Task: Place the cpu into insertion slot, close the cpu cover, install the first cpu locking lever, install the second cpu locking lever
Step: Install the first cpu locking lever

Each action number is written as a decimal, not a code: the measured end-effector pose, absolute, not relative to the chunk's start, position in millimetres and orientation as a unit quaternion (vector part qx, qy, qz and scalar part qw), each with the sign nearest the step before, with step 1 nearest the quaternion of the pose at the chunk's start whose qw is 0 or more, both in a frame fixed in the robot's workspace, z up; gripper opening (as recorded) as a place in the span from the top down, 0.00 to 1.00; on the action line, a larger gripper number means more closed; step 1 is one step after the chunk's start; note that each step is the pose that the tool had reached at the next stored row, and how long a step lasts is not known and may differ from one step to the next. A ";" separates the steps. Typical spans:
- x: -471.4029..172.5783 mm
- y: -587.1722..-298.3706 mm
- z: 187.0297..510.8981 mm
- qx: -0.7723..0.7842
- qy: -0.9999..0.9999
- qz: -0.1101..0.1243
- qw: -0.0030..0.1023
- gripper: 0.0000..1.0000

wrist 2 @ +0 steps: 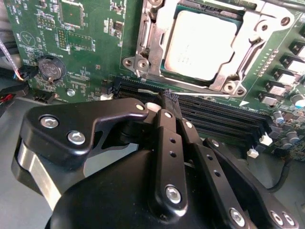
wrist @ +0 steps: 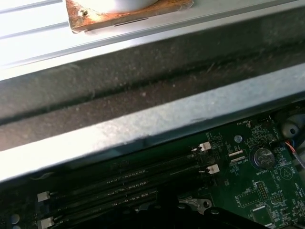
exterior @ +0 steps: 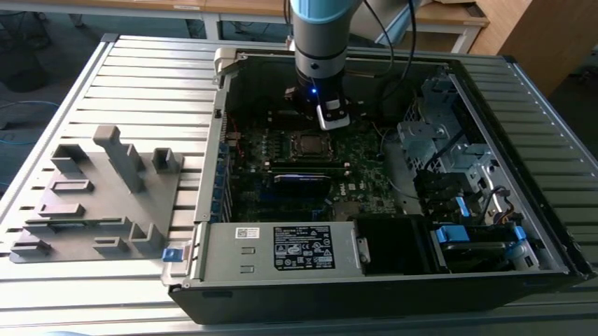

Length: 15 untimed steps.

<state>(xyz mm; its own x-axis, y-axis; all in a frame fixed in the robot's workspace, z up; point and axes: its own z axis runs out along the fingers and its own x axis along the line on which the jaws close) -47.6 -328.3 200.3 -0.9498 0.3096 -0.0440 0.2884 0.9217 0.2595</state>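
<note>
1. Slatted metal table [exterior: 140,70] carries an open computer case [exterior: 213,140]. Its side panel is off, so the arm [exterior: 318,35] can reach straight down to the green circuit board [wrist 2: 95,28] on the case floor.
2. Near the middle of that board is the insertion slot [exterior: 307,143]. The cpu [wrist 2: 202,43] lies flat inside it with its silver top up, and it looks seated square.
3. Over the slot, the cpu cover [wrist 2: 252,43] lies down on the chip, its cut-out framing the metal top. That is how the plate would pin the chip's edges. Thin rods run along the slot's sides, and I can't tell whether they are hooked.
4. Just beside the slot hovers the gripper [wrist 2: 169,98]. Its tips are over the edge of the long black memory slots [wrist 2: 214,114], right beside the slot's rim. The fingers are pressed together with nothing between them. I'd guess a narrow closed tip suits nudging a thin lever.
5. Well apart from the slot, the case also holds a grey power supply box [exterior: 280,248] against one wall.
6. Outside the case, farther from the slot again, stands a grey parts holder [exterior: 103,196] with posts and pockets. Most of the pockets look empty, but I can't make out whether all of them are.
</note>
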 end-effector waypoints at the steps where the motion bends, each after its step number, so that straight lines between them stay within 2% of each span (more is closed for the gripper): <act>1: -47.6 -328.2 200.0 0.153 0.979 0.126 0.043 0.89; 8: -47.6 -328.0 199.8 0.152 0.979 0.126 0.044 0.89; 15: -48.5 -328.1 198.8 0.152 0.980 0.121 0.049 0.89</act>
<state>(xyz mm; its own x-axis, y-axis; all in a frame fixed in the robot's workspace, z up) -48.5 -328.1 198.8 -0.9492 0.3091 -0.0587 0.2855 0.9247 0.2520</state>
